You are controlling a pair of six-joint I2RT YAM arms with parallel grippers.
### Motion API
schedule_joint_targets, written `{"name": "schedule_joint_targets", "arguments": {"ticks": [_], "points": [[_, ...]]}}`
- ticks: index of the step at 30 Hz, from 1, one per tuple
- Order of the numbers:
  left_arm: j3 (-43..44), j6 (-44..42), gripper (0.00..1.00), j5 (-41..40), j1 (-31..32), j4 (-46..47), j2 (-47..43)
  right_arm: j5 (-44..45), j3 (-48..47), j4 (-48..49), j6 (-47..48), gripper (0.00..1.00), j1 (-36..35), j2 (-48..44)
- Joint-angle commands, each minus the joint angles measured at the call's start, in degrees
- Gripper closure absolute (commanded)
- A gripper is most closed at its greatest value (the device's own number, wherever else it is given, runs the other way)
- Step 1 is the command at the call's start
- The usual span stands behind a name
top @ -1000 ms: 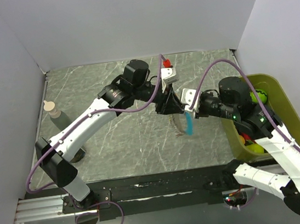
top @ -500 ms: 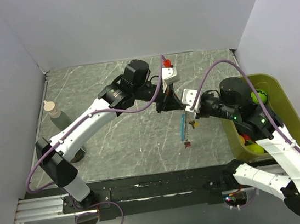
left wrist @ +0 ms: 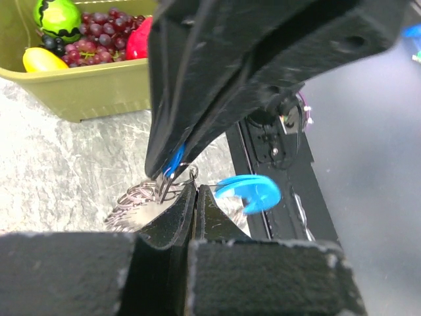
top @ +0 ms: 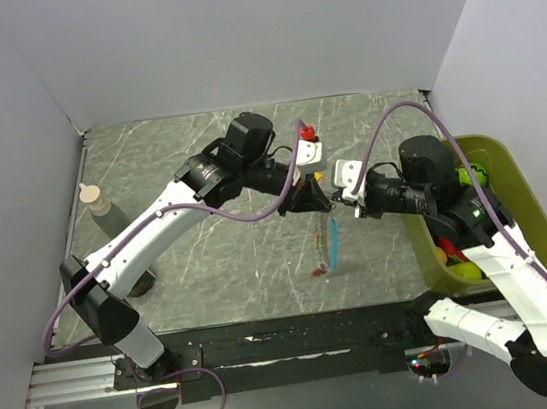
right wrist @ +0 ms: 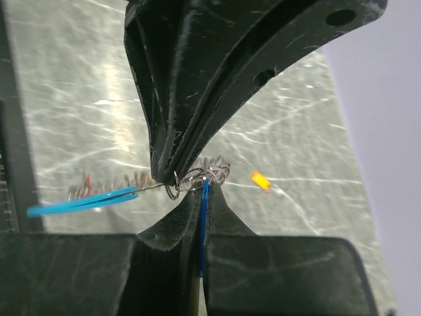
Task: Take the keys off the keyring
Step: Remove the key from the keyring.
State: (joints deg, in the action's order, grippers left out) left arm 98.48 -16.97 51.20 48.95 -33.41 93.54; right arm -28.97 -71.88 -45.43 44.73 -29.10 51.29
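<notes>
Overhead: shows the left claw point(top: 319, 200) and right claw point(top: 342, 202) tip to tip above the tabletop point(top: 211, 263), just left of the olive bin point(top: 529, 193), both closed tight. Shows the keyring point(top: 319, 244) dangling beneath them with the light-blue strip point(top: 333, 245) and red key point(top: 316, 272).

Left wrist: shows its fingers point(left wrist: 174, 220) pinched on the keyring's wire, bin of fruit behind, a curved blue piece point(left wrist: 247, 193) just beside the tips.

Right wrist: shows its fingers point(right wrist: 164, 227) clamped on the blue key point(right wrist: 203, 217), keyring touching both claws' tips, orange key point(right wrist: 260, 179) near.
</notes>
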Motion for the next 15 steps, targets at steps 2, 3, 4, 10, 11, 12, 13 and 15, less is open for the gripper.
{"name": "schedule_joint_targets", "arguments": {"ticks": [2, 3, 4, 10, 11, 12, 13, 15], "points": [[2.3, -6.1, 0.99, 4.3, 2.2, -4.8, -3.3, -4.6, -4.0, 0.9, -2.9, 1.00, 1.2, 1.9], [2.4, -6.4, 0.99, 4.5, 2.4, -5.4, -3.4, -4.5, -4.3, 0.7, -3.2, 1.00, 1.2, 2.2], [2.5, -6.8, 0.99, 4.8, 2.6, -5.7, -3.4, -4.5, -4.4, 0.6, -3.6, 1.00, 1.3, 2.9], [3.9, -8.6, 0.99, 6.6, 2.7, -8.1, -3.9, -5.4, -3.6, 1.2, -4.7, 1.00, 4.0, 3.6], [4.2, -8.8, 0.99, 7.0, 2.6, -8.3, -3.9, -5.3, -3.4, 1.1, -4.8, 1.00, 4.4, 3.7], [4.3, -9.0, 0.99, 7.7, 2.7, -8.5, -4.0, -5.5, -3.1, 1.0, -4.8, 1.00, 5.0, 3.9], [4.4, -9.1, 0.99, 8.1, 2.8, -9.0, -4.1, -5.7, -2.7, 0.9, -5.0, 1.00, 5.7, 4.1], [4.8, -9.1, 0.99, 8.8, 2.7, -9.0, -4.2, -5.8, -1.3, 1.7, -5.2, 1.00, 6.5, 3.9]]}}
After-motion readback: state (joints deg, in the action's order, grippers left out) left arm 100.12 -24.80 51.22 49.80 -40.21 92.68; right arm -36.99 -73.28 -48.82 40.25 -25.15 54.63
